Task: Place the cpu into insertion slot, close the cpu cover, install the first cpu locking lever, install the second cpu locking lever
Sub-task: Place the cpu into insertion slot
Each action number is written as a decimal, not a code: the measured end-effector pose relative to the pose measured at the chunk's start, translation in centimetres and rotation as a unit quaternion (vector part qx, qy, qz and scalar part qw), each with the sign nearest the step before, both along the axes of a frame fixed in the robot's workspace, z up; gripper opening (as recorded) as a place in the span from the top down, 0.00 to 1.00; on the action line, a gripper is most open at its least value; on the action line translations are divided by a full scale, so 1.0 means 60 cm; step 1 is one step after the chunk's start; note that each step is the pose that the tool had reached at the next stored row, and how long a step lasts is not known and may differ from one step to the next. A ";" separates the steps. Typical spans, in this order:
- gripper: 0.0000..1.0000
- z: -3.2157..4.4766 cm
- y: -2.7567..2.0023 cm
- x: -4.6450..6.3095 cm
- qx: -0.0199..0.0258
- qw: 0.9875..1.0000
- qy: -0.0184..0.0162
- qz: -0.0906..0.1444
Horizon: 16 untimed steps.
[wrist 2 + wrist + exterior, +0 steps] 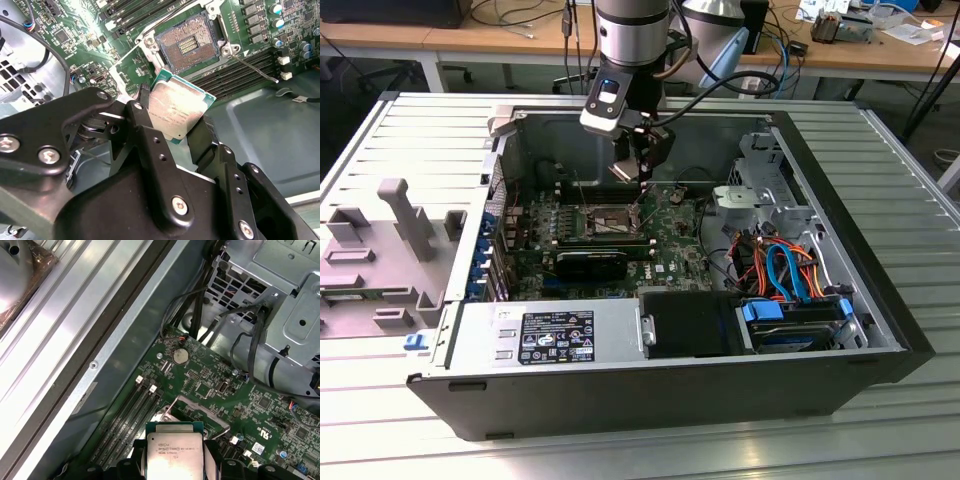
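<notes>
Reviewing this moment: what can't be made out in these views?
The cpu: gripped edges covered by the fingers, second wrist view.
The cpu's rear part: cut off by the picture's edge, first wrist view.
The insertion slot: largely behind the cpu, first wrist view.

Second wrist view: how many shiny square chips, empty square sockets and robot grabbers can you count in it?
cpu, held in the gripper: 1
insertion slot, empty: 1
gripper: 1
Total: 3
</notes>
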<state>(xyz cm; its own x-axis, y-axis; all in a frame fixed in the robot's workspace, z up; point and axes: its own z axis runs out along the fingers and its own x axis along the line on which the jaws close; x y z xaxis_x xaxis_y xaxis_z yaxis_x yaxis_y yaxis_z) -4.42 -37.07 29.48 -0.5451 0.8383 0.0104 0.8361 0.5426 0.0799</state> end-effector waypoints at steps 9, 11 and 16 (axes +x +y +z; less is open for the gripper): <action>0.46 0.000 0.0000 0.000 0.000 1.000 0.000 -0.008; 0.46 0.000 0.0000 0.000 0.000 1.000 0.000 -0.010; 0.46 0.000 0.0000 0.000 0.000 1.000 0.000 -0.014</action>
<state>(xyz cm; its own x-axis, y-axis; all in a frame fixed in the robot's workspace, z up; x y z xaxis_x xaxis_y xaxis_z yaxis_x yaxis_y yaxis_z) -4.42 -37.07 29.48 -0.5219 0.8529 0.0104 0.8507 0.5196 0.0800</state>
